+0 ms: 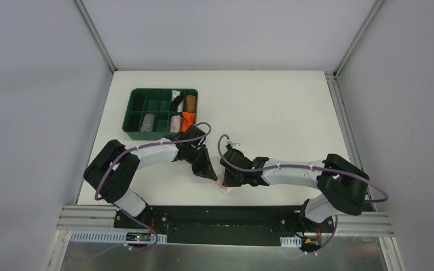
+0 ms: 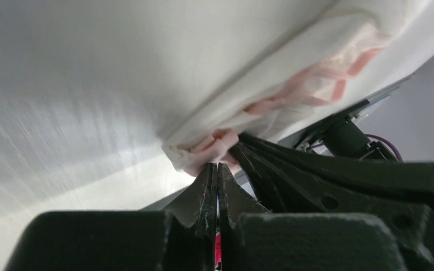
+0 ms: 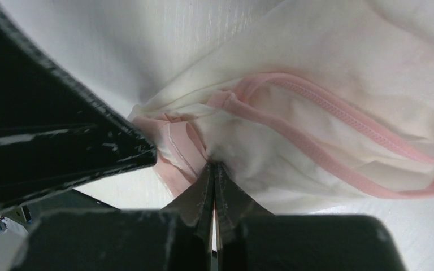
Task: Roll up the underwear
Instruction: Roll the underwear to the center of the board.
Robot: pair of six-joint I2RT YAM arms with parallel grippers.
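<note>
The underwear [image 1: 222,185], pale pink-white with pink edging, lies bunched near the table's front edge between the two arms. My left gripper [image 1: 211,175] reaches it from the left and my right gripper [image 1: 226,179] from the right, almost touching each other. In the left wrist view the left gripper [image 2: 217,165] is shut, with a fold of the underwear [image 2: 294,96] gathered at its tips. In the right wrist view the right gripper [image 3: 213,164] is shut on a pucker of the underwear [image 3: 316,73] beside its pink edging. No other underwear shows.
A green compartment tray [image 1: 133,113] stands at the back left and holds orange, brown, grey and pale rolled cloths. The table's front edge [image 1: 220,204] runs just in front of the grippers, with the arm bases below it.
</note>
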